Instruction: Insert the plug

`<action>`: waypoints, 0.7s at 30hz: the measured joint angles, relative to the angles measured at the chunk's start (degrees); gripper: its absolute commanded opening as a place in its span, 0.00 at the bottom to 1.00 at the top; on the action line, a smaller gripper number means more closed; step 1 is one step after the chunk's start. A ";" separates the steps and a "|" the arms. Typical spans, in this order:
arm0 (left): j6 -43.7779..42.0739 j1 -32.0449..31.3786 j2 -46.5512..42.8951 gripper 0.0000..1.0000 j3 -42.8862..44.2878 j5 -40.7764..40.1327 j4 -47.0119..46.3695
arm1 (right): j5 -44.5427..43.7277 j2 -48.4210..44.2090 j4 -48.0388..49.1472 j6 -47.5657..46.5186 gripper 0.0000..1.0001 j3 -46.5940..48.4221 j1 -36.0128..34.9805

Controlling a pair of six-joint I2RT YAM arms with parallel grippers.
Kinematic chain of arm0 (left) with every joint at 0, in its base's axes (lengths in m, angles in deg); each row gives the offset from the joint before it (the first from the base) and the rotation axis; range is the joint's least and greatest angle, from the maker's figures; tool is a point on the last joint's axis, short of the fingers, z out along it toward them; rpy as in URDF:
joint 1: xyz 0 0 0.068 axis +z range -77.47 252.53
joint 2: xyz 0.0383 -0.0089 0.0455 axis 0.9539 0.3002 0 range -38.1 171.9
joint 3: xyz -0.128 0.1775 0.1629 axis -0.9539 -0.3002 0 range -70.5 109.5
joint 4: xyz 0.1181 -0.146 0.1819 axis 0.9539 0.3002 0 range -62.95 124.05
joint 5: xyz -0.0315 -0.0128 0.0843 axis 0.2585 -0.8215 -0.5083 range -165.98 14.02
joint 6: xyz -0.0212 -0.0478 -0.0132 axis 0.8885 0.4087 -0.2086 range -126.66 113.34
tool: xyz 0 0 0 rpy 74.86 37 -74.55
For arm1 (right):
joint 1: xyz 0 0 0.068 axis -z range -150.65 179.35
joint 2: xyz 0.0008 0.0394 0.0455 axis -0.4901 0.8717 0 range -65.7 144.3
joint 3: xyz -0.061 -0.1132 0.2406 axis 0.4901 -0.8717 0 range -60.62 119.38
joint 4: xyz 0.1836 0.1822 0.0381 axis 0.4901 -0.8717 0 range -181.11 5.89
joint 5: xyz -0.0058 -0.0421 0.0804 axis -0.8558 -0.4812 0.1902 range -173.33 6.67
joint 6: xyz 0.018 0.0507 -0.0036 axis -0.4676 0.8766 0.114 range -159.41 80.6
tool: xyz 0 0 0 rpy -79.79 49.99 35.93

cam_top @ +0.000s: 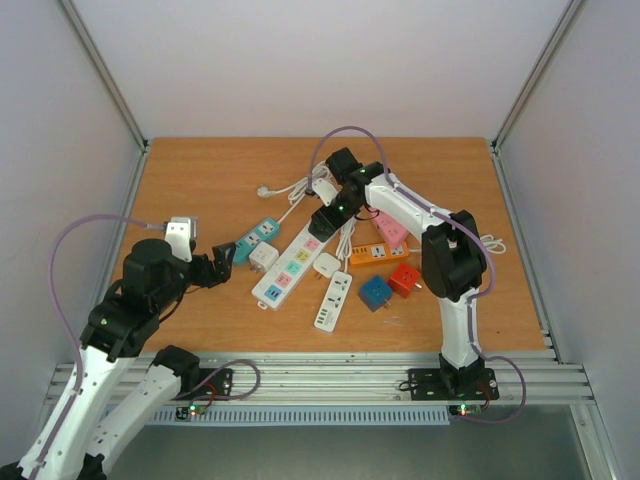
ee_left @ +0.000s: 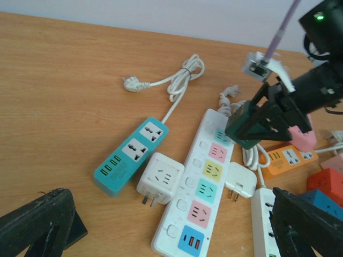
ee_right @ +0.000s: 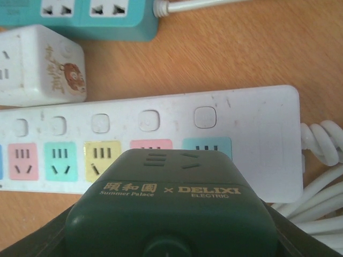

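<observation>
A long white power strip (cam_top: 290, 262) with coloured sockets lies slanted mid-table; it also shows in the left wrist view (ee_left: 206, 182) and the right wrist view (ee_right: 161, 134). My right gripper (cam_top: 327, 216) is shut on a dark green plug adapter (cam_top: 330, 221), held tilted over the strip's far end. In the right wrist view the adapter (ee_right: 171, 209) hides the lower part of the pink and light-blue sockets. Its pins are hidden. The left wrist view shows the adapter (ee_left: 257, 124) from the side. My left gripper (cam_top: 222, 262) is open and empty, left of the strips.
A teal strip (cam_top: 256, 238) and a white cube adapter (cam_top: 263, 256) lie left of the white strip. A small white plug (cam_top: 327, 266), a second white strip (cam_top: 334, 300), an orange strip (cam_top: 378, 254), a blue cube (cam_top: 376, 292) and a red cube (cam_top: 405, 280) lie to its right. Coiled white cable (cam_top: 300, 188) lies behind.
</observation>
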 measured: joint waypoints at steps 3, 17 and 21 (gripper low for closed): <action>0.39 0.00 -2.08 0.99 -1.73 1.46 -0.52 | -0.46 1.38 0.04 -0.52 0.34 0.00 0.00; 1.66 0.00 -4.24 0.99 -2.40 -0.92 -1.03 | -4.11 3.15 3.34 -1.68 0.34 -0.02 0.00; 1.86 0.00 -4.24 0.99 -2.40 -1.46 -1.03 | -4.20 3.52 4.02 -1.66 0.35 -0.04 0.00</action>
